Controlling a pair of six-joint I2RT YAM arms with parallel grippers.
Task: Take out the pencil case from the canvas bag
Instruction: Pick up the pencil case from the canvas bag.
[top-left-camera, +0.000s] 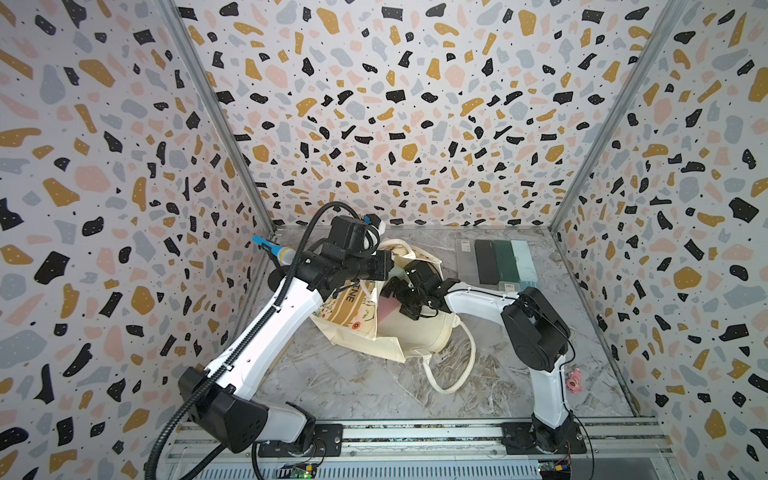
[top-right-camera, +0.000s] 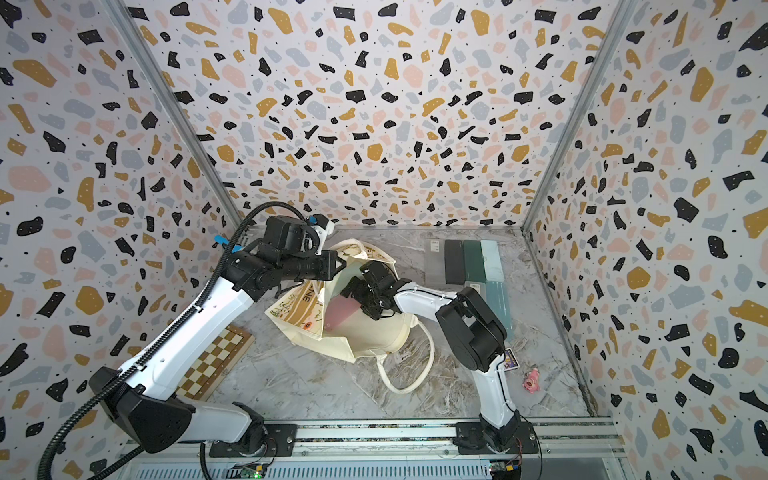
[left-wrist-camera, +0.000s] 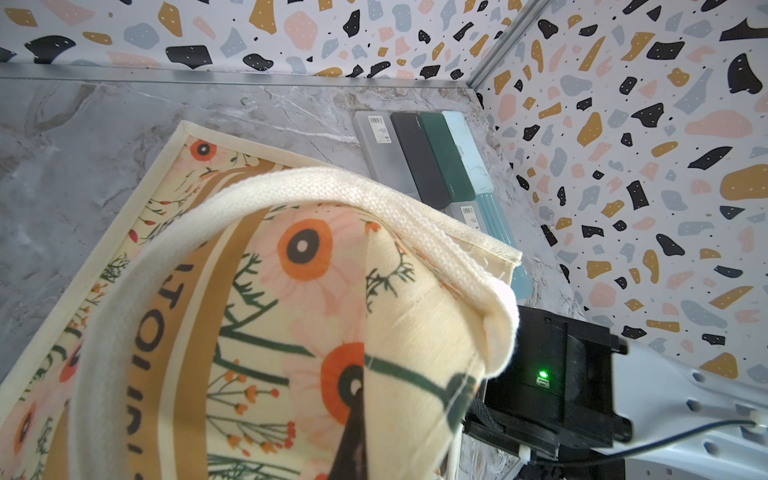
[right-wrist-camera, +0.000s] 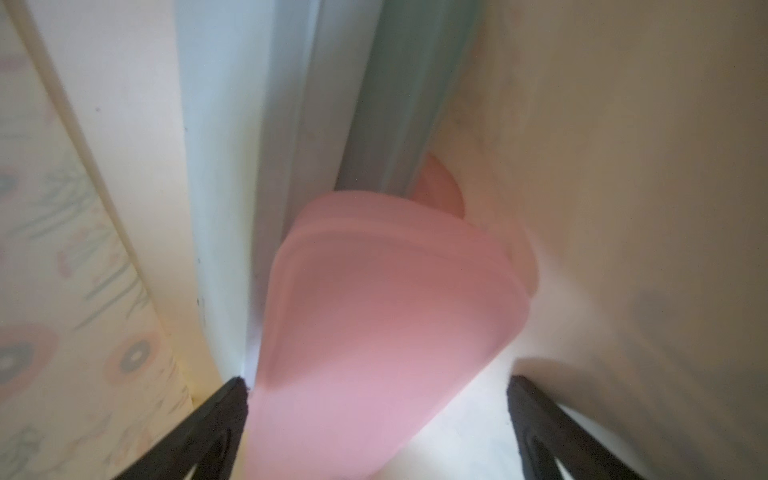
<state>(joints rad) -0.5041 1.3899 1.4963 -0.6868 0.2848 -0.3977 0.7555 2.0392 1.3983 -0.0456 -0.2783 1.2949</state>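
**Grip risks at the bag mouth**

Cloth is the first worry. The left end effector (top-left-camera: 387, 266), its jaws pressed together on the printed side of the canvas bag (top-left-camera: 415, 338) near the rim, holds the mouth up at about 11 o'clock of the bag. If that thin pinch slips, the mouth would likely fall shut on whatever is reaching in.

The bag lies in the middle of the table (top-left-camera: 374, 386). The pink pencil case (right-wrist-camera: 374, 324) is inside it, one end showing at the opening, with a pale blue case (right-wrist-camera: 232, 166) and a green case (right-wrist-camera: 399, 104) tight against it.

The right end effector (right-wrist-camera: 376, 384) sits in the mouth from 3 o'clock, jaws spread either side of the pink case and gripping nothing. Closing here could also catch the lining or the blue neighbour. A smooth case may slide out of the jaws, or drag the light bag along.
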